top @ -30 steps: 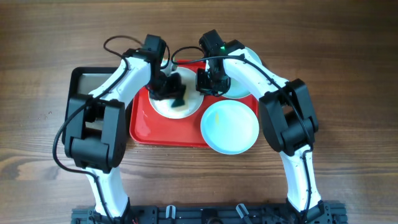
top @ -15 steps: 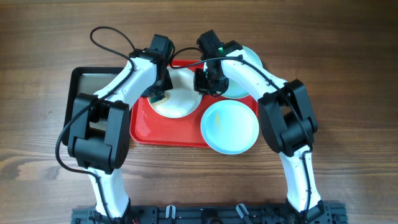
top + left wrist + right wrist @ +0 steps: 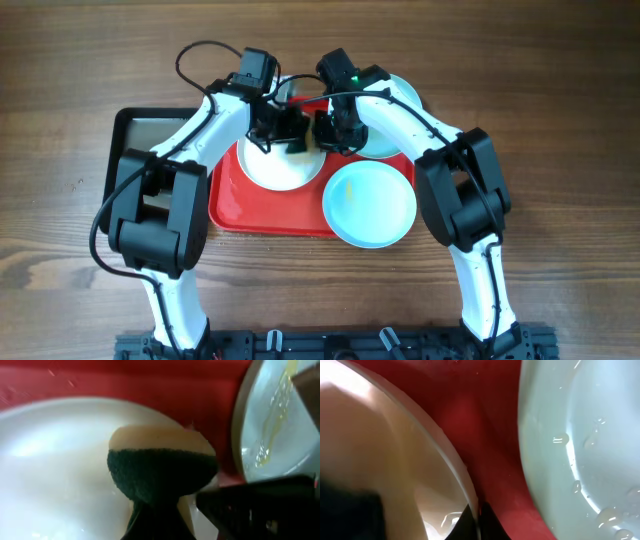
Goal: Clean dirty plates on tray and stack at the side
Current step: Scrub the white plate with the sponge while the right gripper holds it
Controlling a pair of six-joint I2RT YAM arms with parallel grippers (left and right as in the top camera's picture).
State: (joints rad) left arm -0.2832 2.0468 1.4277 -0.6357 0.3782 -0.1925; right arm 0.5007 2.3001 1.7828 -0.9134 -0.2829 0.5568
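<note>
three plates sit on the red tray [image 3: 250,212]: one cream plate [image 3: 278,170] and two blue plates [image 3: 370,205], both poking past its edge. the red gap between the cream and far blue rims is thin. the left gripper [image 3: 285,128] is clamped on one sponge [image 3: 162,472] over the cream plate. the right gripper [image 3: 335,132] pinches that plate's rim. the left wrist and overhead views show a yellow smear [image 3: 275,415] on a blue plate. both wrist views show water drops [image 3: 560,439]. one black tray [image 3: 128,135] lies to the left.
</note>
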